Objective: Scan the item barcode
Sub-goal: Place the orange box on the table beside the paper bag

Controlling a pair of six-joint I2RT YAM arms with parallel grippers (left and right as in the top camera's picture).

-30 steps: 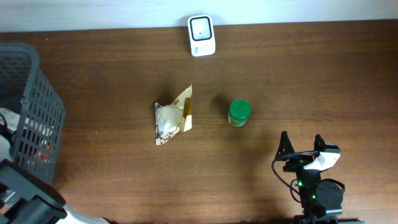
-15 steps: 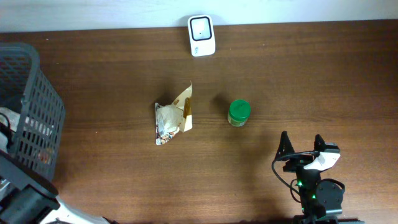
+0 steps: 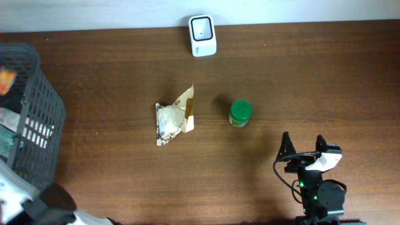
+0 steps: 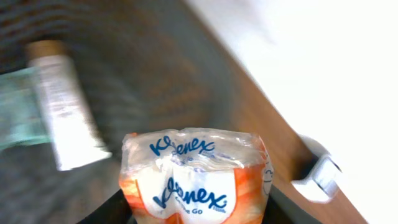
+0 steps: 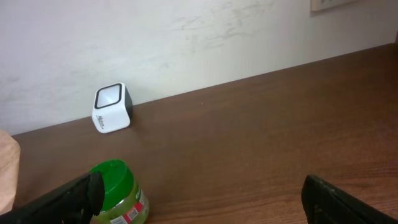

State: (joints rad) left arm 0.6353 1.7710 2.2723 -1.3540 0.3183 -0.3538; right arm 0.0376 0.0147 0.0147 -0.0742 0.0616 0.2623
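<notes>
In the left wrist view an orange-and-white Kleenex tissue pack (image 4: 196,177) fills the lower middle. My left gripper (image 4: 196,216) is shut on it, with a dark finger on either side, above the blurred basket. In the overhead view an orange bit of the pack (image 3: 5,80) shows at the far left edge over the basket. The white barcode scanner (image 3: 202,35) stands at the table's back edge, its window facing up; it also shows as the scanner (image 4: 317,177) and the scanner (image 5: 112,109). My right gripper (image 3: 302,145) rests open near the front right, nothing between its fingers (image 5: 62,199).
A dark mesh basket (image 3: 37,119) stands at the left edge and holds a white tube (image 4: 62,118) and other packets. A crumpled foil snack bag (image 3: 173,119) lies mid-table. A green-lidded jar (image 3: 240,113) stands to its right, beyond my right gripper in the right wrist view.
My left arm has lifted up out of the basket. The orange tissue pack now shows over the basket's left edge. The right arm has not moved.
</notes>
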